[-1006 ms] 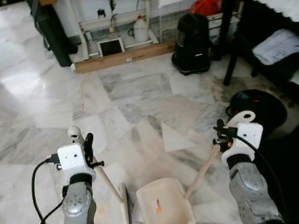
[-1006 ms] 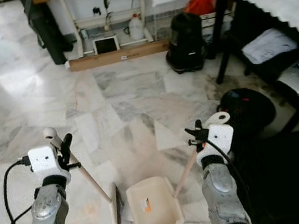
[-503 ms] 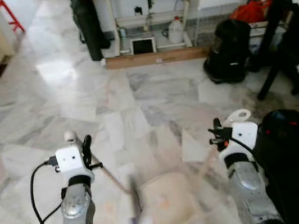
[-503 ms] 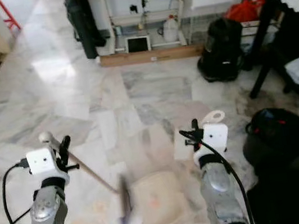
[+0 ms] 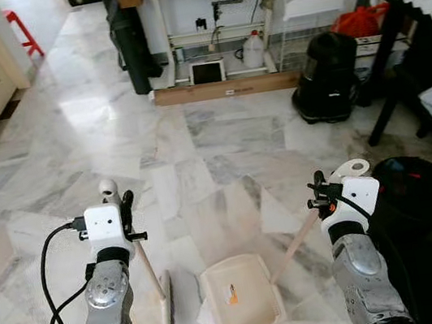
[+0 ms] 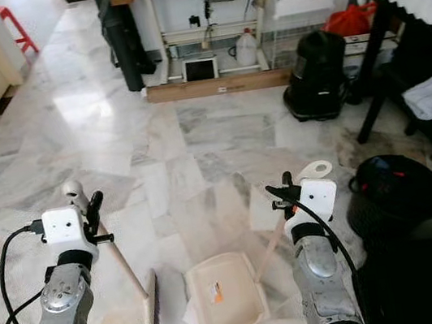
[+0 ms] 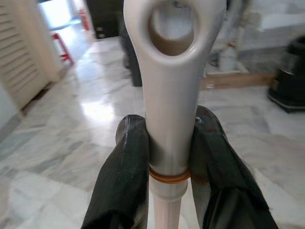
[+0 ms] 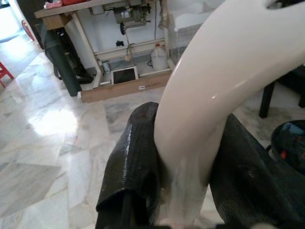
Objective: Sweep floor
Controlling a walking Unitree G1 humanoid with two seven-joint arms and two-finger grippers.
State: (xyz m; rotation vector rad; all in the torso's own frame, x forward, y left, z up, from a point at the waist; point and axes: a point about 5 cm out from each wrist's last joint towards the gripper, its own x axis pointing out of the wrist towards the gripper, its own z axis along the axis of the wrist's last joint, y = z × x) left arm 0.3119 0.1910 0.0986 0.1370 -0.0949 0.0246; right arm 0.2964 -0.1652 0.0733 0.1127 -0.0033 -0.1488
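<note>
we see the left gripper (image 7: 169, 157) clamped on the broom (image 5: 161, 306) handle near its loop end; bristles rest on the marble floor (image 5: 113, 137) just left of the dustpan (image 5: 242, 298). the right gripper (image 8: 188, 162) is closed around the dustpan handle. a white paper scrap (image 5: 205, 316) lies touching the dustpan's left edge.

No legible text anywhere; orange sticker on dustpan (image 5: 232, 294) too small to read.

Cream dustpan (image 5: 242, 298) – purple-bristled broom (image 5: 166, 316) – on grey-veined white marble floor (image 5: 113, 137)
</note>
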